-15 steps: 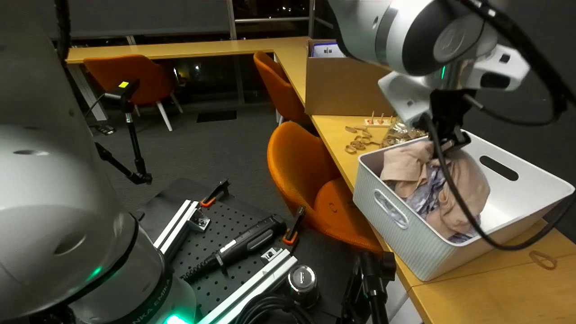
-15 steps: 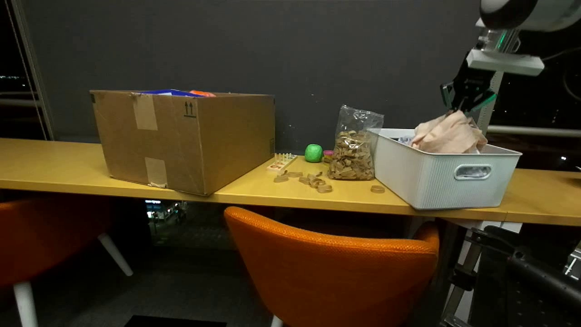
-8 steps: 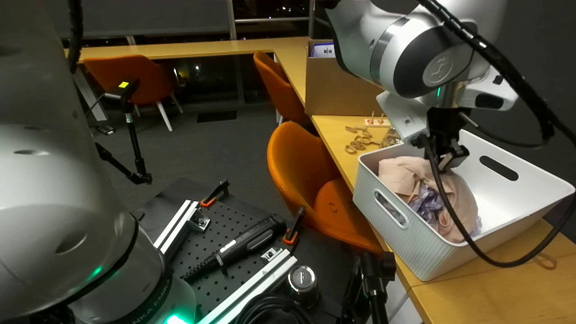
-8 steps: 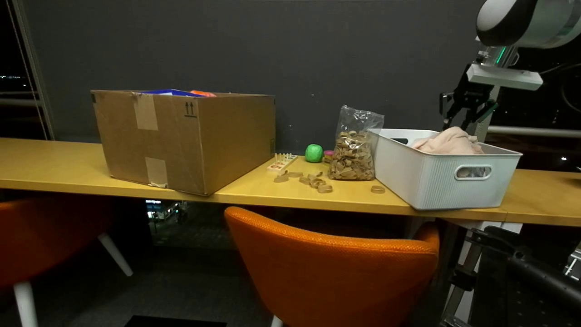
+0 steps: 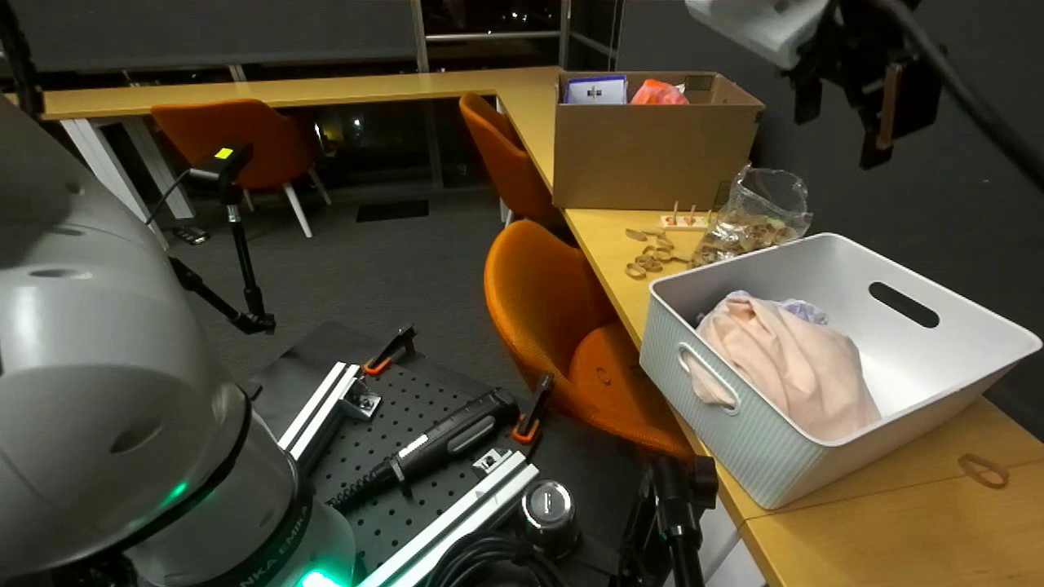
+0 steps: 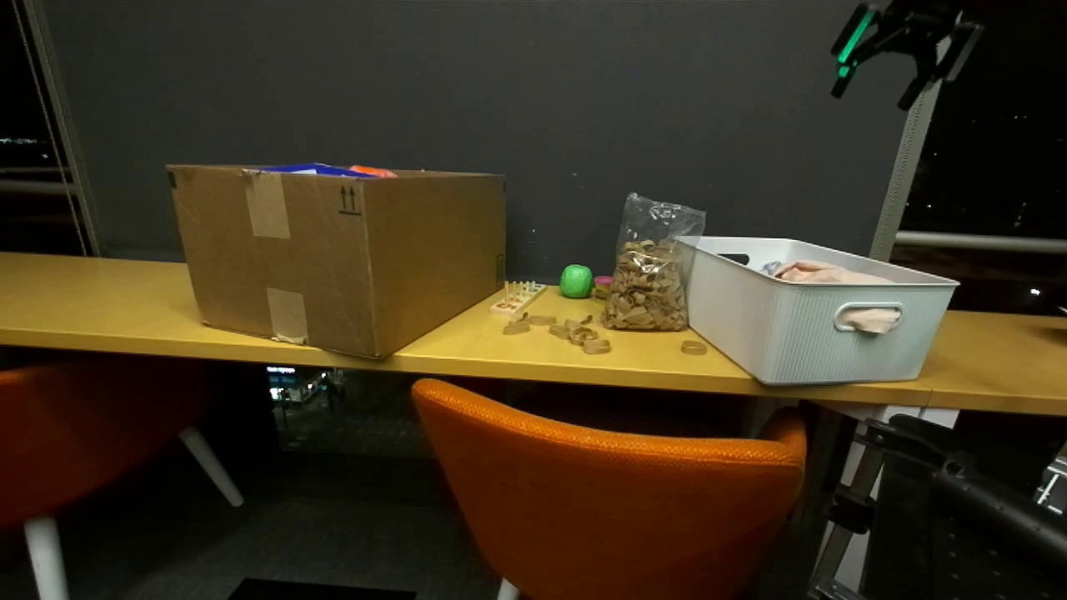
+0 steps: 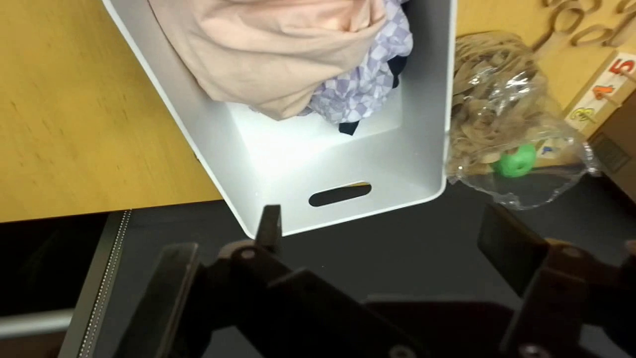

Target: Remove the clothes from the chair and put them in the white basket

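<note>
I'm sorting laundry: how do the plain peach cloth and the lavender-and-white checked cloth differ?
The plain peach cloth shows one colour; the lavender-and-white checked cloth is patterned. The peach cloth lies on top; the checked cloth peeks out from beneath. The peach cloth pokes through an opening in the white rectangular plastic basket; the checked cloth doesn't visibly. Both lie crumpled inside.

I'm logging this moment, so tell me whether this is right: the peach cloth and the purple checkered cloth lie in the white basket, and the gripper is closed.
The gripper is not closed but open: the wrist view shows its fingers spread wide apart. The rest holds: the peach cloth and the purple checkered cloth lie in the white basket.
</note>
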`<state>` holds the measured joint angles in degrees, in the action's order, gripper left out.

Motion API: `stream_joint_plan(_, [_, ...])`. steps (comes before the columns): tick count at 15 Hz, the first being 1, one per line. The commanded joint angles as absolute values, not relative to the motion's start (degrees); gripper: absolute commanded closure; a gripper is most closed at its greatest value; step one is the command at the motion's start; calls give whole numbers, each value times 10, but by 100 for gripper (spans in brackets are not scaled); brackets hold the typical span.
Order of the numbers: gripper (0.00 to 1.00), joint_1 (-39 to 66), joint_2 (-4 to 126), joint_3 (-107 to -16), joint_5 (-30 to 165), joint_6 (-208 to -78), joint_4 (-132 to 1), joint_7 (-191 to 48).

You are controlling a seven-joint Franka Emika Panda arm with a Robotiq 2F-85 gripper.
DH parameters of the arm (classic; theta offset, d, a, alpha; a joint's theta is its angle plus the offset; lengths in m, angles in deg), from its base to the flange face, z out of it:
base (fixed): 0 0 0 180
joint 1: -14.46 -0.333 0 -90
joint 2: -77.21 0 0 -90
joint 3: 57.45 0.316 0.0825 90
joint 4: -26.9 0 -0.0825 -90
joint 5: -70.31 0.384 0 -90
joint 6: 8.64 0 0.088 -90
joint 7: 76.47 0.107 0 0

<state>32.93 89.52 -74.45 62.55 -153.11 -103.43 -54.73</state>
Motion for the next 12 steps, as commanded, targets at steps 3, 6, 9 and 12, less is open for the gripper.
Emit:
stream_joint_plan(3, [0,324,1045,-681,642,-1402,-1081,-551])
stream_joint_plan(6, [0,311,1063,-662,647,-1449,-1124,-563])
stream_joint_plan(9, [0,293,1047,-653,661,-1523,-1160,-570])
stream_joint_plan(12, [0,274,1020,-649,687,-1585,-1187,-579])
